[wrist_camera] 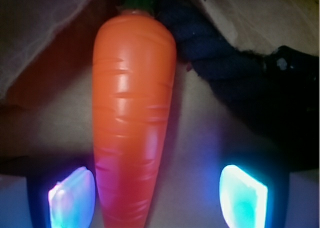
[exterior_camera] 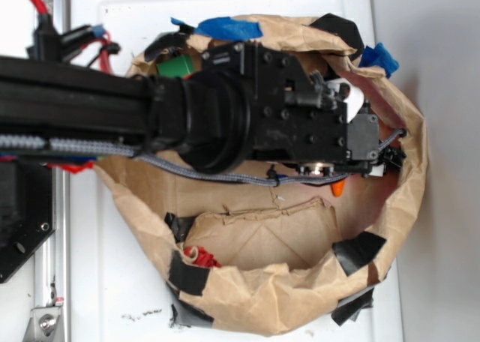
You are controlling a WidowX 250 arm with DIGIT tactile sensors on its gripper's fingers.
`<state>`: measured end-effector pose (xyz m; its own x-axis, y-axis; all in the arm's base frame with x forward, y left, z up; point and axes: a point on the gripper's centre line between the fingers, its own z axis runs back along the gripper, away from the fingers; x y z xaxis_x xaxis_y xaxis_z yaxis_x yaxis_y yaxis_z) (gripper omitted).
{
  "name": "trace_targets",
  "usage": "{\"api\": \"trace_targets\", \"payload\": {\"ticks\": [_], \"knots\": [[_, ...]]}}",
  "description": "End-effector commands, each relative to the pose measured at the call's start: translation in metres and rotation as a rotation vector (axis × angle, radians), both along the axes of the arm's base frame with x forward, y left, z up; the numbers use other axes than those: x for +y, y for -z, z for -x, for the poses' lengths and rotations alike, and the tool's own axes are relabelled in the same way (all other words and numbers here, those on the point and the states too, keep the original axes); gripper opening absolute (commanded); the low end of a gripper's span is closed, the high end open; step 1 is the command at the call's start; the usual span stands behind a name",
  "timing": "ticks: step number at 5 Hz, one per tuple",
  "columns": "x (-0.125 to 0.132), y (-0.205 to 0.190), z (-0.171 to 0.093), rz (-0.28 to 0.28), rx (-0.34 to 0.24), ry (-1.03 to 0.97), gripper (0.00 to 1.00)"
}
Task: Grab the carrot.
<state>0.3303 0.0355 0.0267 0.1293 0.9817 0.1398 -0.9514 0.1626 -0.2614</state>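
Glowing fingertips [wrist_camera: 71, 197] flank carrot [wrist_camera: 134, 123] tip in wrist view; jaws spread wide, holding nothing. Carrot off-centre, nearer one pad, lying inside paper bag [exterior_camera: 262, 297] on counter. Advice: centre over the thicker body, descend, close gently; glossy taper may squirt out.

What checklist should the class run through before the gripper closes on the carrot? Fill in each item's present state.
1. Carrot lies between the fingertips: ok, though nearer the left pad in the wrist view.
2. Gripper open wide enough: ok, gaps show on both sides.
3. Pads touching the carrot: not yet.
4. Paper bag wall clear of the fingers: cannot tell, the arm hides them in the exterior view.
5. Carrot's long axis runs across the closing direction: ok.
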Motion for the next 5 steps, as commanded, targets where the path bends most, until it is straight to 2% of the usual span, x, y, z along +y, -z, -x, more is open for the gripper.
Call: {"api": "trace_targets", "payload": {"ticks": [1,2,3,5], "knots": [[-0.0111,0.0048,0.0048,0.003,-0.02,0.014,1.0],[-0.0043,0.0069,-0.0006,0.0,-0.004,0.011,1.0],[-0.003,0.008,-0.0015,-0.001,-0.009,0.013,0.0],[-0.0017,0.0081,-0.0032,-0.002,-0.014,0.015,0.0]]}}
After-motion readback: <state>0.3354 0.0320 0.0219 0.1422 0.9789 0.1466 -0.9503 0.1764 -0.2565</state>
